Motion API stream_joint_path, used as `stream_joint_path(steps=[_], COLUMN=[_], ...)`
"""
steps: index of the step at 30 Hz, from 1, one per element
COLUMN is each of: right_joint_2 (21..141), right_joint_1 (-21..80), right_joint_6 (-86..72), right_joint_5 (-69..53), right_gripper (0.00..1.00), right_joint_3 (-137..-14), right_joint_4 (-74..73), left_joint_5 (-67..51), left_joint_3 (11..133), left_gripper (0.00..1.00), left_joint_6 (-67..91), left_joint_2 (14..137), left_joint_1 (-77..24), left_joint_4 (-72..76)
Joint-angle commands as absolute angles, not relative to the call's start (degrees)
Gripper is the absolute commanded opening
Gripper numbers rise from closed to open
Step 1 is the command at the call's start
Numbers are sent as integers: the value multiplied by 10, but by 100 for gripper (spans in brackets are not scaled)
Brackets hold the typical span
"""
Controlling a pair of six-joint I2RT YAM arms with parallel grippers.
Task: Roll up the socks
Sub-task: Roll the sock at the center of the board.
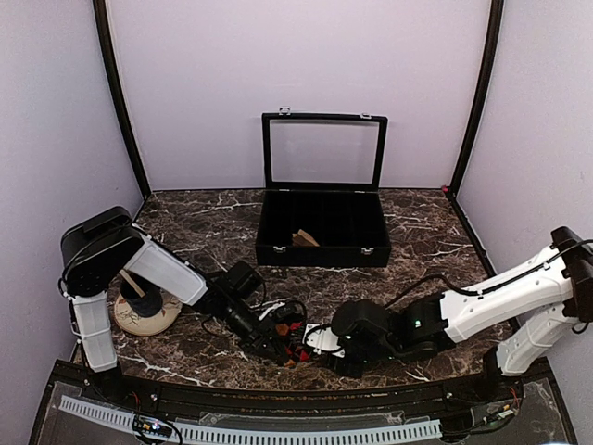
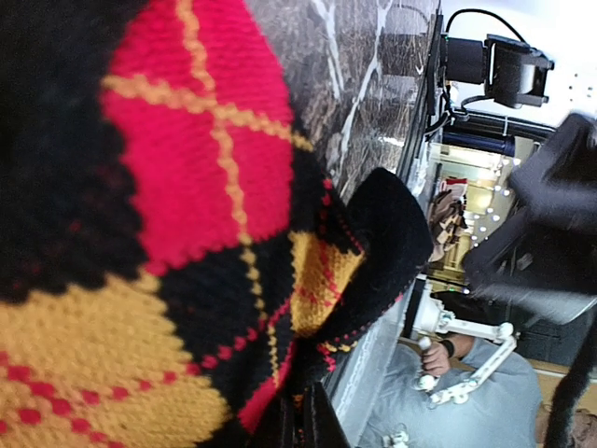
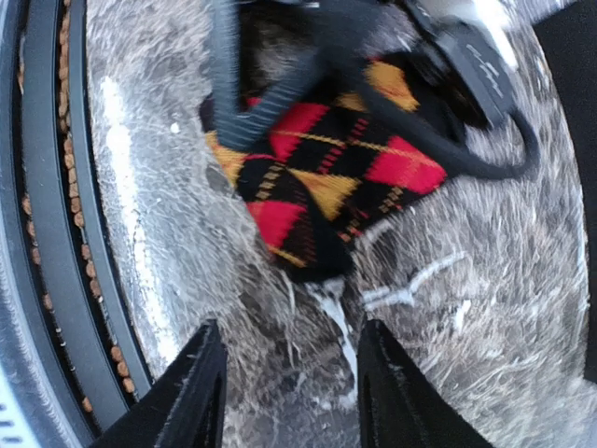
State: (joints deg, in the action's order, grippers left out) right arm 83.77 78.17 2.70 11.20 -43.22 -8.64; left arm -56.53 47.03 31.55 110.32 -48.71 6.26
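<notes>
One risk, I think: the argyle sock point(image 3: 326, 173) lies near the front edge of the marble table point(image 3: 448, 355), and a black cable point(image 3: 438, 140) runs over it, so the right claw point(image 3: 289, 329) may catch the cable instead of fabric. That claw is released and touches nothing, just short of the sock. The left claw point(image 2: 300, 425) is clenched, seemingly pinching the sock.

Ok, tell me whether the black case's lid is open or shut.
Open: the black case has its lid standing upright behind the compartments.
</notes>
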Motion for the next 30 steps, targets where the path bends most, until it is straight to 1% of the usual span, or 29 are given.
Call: stream_joint_path(steps=[1, 8, 30], right_joint_2=[884, 929, 1012], right_joint_1=[833, 859, 862], right_joint_6=[90, 126, 225], right_joint_5=[227, 269, 244], right_gripper=[47, 49, 45], right_joint_3=[-467, -493, -534], right_joint_4=[-77, -65, -43], left_joint_5=[-572, -588, -617], left_joint_3=[483, 511, 539], left_gripper=[0, 0, 0], left_joint_6=[314, 282, 228], left_joint_2=[1123, 1141, 1165], left_joint_1=[-472, -467, -442], left_joint_4=[19, -33, -103])
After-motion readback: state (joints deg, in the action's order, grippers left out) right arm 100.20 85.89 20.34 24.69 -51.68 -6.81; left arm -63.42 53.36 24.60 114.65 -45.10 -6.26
